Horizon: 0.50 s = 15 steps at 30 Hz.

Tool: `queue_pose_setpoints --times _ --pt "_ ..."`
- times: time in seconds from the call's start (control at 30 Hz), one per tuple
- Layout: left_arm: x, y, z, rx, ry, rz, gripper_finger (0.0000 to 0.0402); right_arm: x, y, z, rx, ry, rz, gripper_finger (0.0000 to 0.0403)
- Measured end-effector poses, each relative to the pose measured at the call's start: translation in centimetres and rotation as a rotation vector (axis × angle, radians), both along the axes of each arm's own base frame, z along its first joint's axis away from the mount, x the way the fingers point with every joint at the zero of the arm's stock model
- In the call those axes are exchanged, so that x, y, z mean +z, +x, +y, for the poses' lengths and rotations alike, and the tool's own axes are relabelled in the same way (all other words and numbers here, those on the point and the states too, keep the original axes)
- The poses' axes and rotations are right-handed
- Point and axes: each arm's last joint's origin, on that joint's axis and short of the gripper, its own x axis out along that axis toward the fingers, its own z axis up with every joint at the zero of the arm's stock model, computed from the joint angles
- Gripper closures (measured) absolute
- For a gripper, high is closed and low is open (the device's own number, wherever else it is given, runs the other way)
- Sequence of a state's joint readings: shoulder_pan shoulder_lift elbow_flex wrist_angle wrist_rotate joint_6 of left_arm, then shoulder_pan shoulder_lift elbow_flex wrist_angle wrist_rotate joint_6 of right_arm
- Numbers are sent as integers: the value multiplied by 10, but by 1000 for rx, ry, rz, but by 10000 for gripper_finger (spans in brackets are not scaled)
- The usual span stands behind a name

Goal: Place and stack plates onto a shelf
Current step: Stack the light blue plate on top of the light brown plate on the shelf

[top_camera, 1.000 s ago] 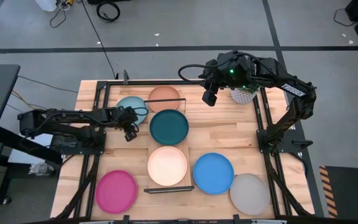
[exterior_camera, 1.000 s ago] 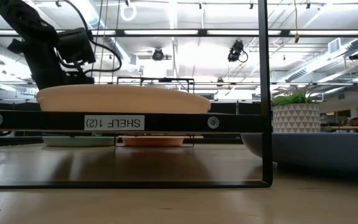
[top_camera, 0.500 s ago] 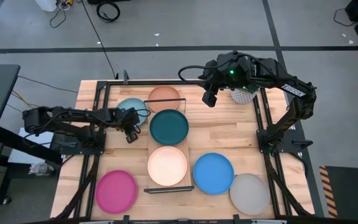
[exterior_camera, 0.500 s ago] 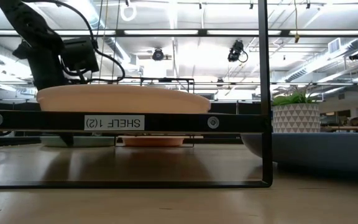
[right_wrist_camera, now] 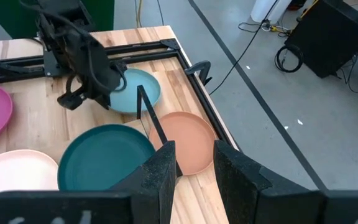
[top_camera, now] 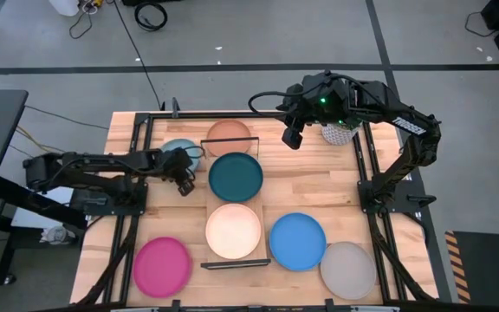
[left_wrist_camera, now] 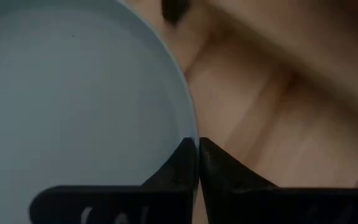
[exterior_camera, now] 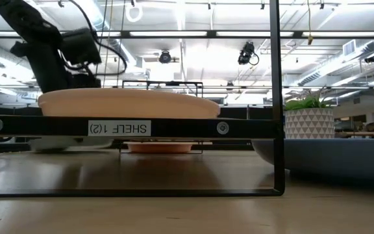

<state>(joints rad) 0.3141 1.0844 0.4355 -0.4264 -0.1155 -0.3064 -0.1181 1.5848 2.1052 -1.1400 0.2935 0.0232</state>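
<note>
At the table's left side, you had the left arm stretched low and flat across the wood, its left gripper (top_camera: pixel 183 179) reaching the near edge of the light blue plate (top_camera: pixel 180 151). From the wrist camera you could see its two dark fingers (left_wrist_camera: pixel 179 171) pinched together on that plate's rim (left_wrist_camera: pixel 188 118), so the claw was closed on the light blue plate. Your right arm was raised and folded over the far right corner, the right gripper (top_camera: pixel 293 134) hanging above the table just beside the terracotta plate (top_camera: pixel 229 135), its fingers (right_wrist_camera: pixel 160 171) parted a little with nothing between them.

You had the shelf (top_camera: pixel 212 217) running down the middle of the slatted tabletop (top_camera: pixel 319 186), with the dark teal plate (top_camera: pixel 236 176) and the peach plate (top_camera: pixel 233 230) lying on it one behind the other. On the bare wood you had the magenta plate (top_camera: pixel 163 266) at the near left, the bright blue plate (top_camera: pixel 298 241) right of the shelf and the grey plate (top_camera: pixel 348 269) at the near right corner. To the right of the right gripper sat a small potted plant (exterior_camera: pixel 309 122). Beyond the table you saw grey floor with loose cables (top_camera: pixel 150 15), and ceiling lights (exterior_camera: pixel 193 34) from table height.
</note>
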Motion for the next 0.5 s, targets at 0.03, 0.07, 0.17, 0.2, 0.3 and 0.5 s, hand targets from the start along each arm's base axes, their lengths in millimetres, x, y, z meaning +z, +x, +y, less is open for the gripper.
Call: queue_pose_setpoints --times 0.03,0.07,0.17,0.2,0.3,0.5 --pt "4 -2 0 32 6 -27 386 0 0 0 0 0 1 288" --pt "9 -4 0 64 17 -56 386 0 0 0 1 -2 1 288" --pt "21 -10 -1 143 35 -144 386 0 0 0 4 -5 3 288" --pt "26 -13 -2 153 37 -178 386 0 0 0 4 -5 3 288" --pt "35 -20 -5 181 4 -259 386 0 0 0 5 -7 3 288" --pt "58 -30 -14 156 -212 -267 386 0 0 -1 10 -20 9 288"
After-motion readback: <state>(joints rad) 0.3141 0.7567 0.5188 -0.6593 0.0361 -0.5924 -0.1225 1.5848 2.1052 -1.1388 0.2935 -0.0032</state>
